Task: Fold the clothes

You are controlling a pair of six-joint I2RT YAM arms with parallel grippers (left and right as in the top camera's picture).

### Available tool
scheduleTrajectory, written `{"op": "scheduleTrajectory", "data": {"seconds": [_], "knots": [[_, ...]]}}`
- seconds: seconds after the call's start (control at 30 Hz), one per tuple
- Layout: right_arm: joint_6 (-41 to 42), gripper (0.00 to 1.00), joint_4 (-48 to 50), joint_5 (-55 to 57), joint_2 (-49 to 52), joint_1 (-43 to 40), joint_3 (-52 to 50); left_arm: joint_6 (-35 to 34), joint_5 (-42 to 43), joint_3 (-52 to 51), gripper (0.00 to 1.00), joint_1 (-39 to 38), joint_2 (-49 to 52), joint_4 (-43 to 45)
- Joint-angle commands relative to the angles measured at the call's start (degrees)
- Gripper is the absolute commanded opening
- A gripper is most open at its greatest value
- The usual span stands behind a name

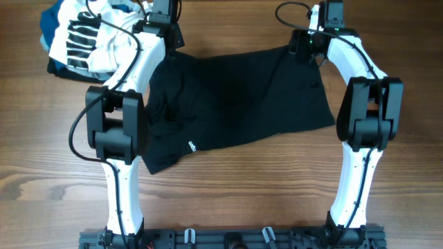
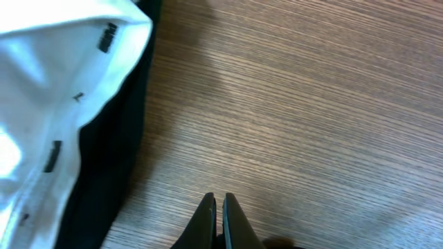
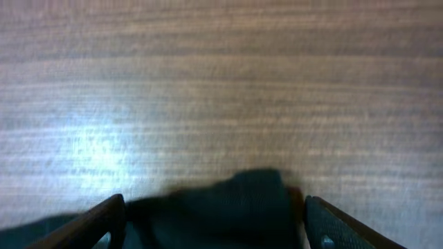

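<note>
The clothes (image 1: 235,97), one large black garment with small white lettering near its front edge, lie spread on the wooden table between my arms. My left gripper (image 1: 169,38) is at the garment's far left corner. In the left wrist view its fingers (image 2: 218,202) are shut tip to tip over bare wood, and black fabric shows between them. My right gripper (image 1: 310,43) is at the far right corner. In the right wrist view its fingers (image 3: 214,202) are wide open, with a lump of the black garment (image 3: 228,211) lying between them.
A white garment with black stripes (image 1: 90,34) lies on blue folded clothing (image 1: 50,24) at the far left corner. Its white fabric (image 2: 48,83) is close to the left of my left gripper. Bare wood (image 3: 221,83) lies beyond both grippers.
</note>
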Motion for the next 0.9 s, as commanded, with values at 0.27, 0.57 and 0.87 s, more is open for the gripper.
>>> {"op": "scheduleTrajectory", "data": {"seconds": [0.27, 0.57, 0.87], "knots": [[0.5, 0.04, 0.7, 1.0, 1.9, 0.2, 0.5, 1.2, -2.0, 1.0, 0.04, 1.7, -2.3, -4.3], [-0.5, 0.04, -10.8, -6.5, -9.1, -4.9, 0.7, 1.2, -2.8, 1.0, 0.04, 3.0, -9.4, -11.9], [-1.9, 0.04, -27.8, -8.7, -13.2, -5.6, 0.6, 1.2, 4.9, 0.9, 0.04, 2.9, -12.5, -29.9]]}}
